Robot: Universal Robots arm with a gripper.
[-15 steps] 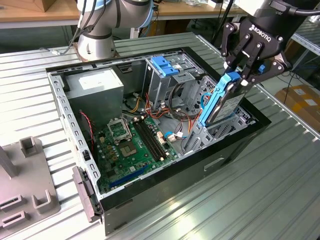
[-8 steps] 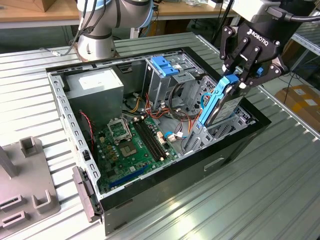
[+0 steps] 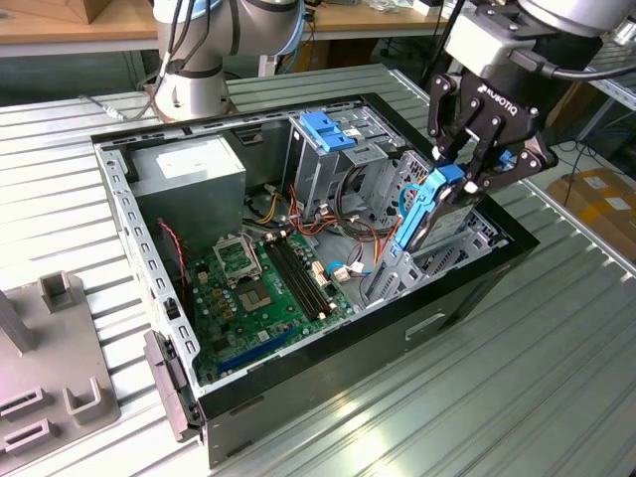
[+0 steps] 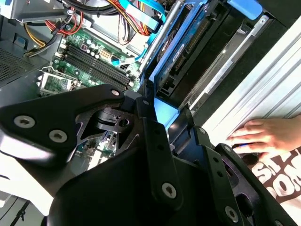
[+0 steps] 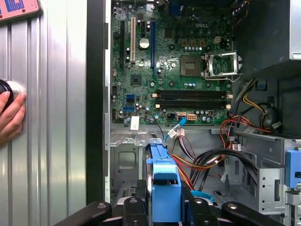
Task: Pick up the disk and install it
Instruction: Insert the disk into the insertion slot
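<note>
jaws tight on the disk (image 3: 440, 207), perhaps partway inside the case (image 3: 397, 343)

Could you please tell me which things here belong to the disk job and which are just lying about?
In the job: gripper, shut on the disk; open computer case.
Just there: power supply, motherboard, drive cage, grey fixture, a person's hand.

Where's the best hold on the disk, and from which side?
Probably its upper blue end, from above, as the gripper has it: the disk stands on edge over the case, so that end is free and the lower end can go in.
</note>
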